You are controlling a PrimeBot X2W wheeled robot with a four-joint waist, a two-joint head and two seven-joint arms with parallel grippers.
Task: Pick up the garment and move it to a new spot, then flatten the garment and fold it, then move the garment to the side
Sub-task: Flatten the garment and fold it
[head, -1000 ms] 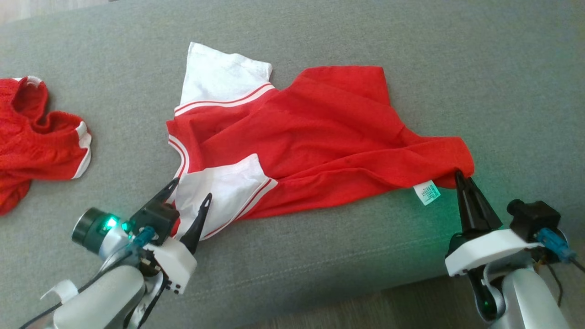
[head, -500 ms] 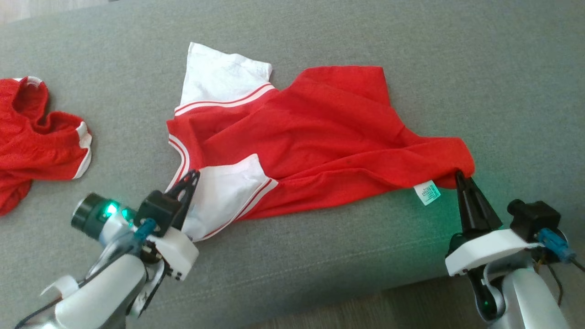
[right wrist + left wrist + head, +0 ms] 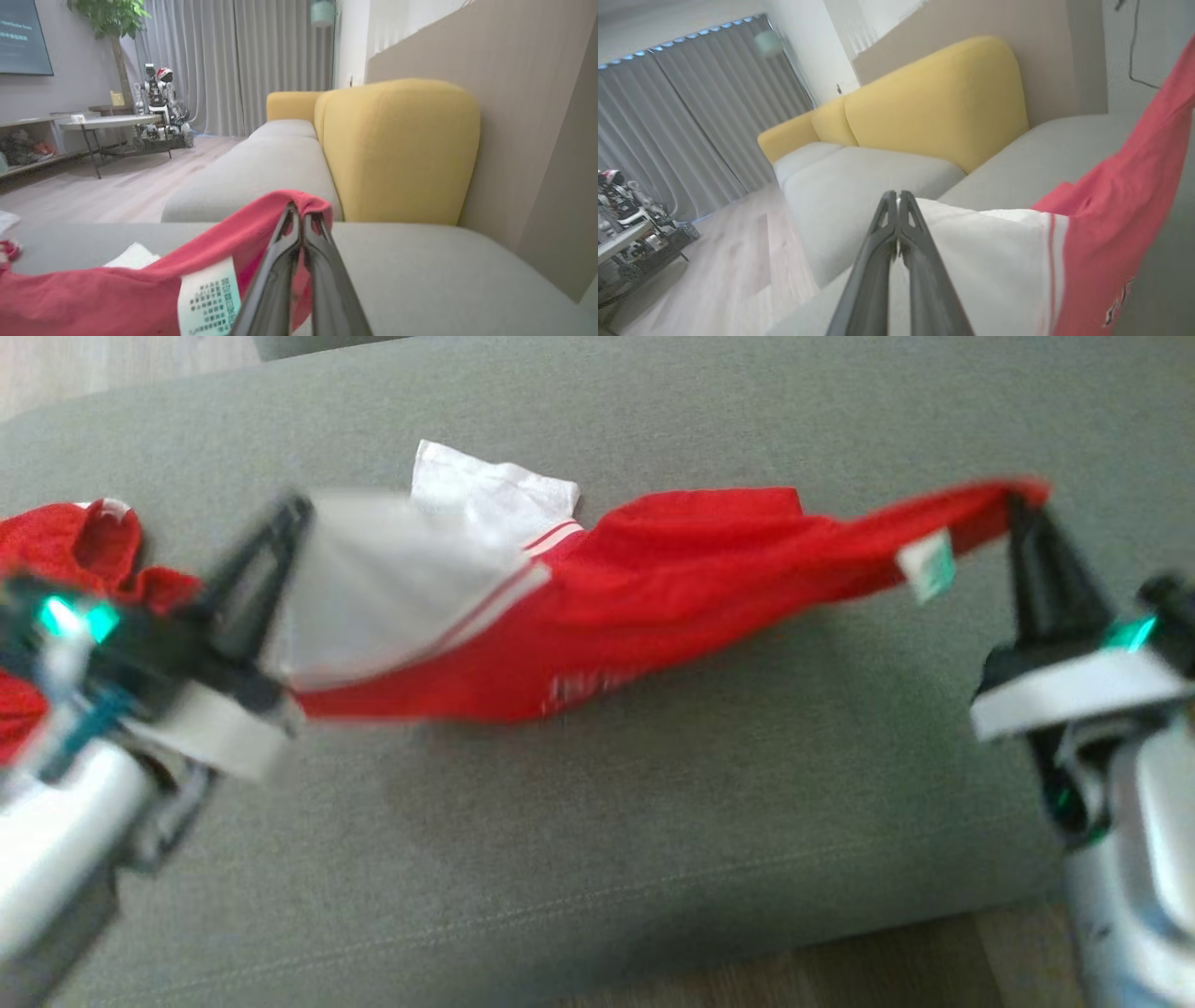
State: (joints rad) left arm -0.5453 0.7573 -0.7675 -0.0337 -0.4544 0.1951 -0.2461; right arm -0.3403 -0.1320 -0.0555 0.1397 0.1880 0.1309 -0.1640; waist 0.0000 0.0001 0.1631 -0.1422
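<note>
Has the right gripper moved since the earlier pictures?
Yes. The right gripper, shut on the garment corner, went up the head view, farther from the sofa seat's front edge; the camera shifted only slightly.

Garment matt cloth (sofa coarse weave).

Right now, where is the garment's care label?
Head view, upper right: the care label hangs from the lifted edge of the red garment, just left of the right gripper, whose jaws pinch that corner above the sofa seat.
</note>
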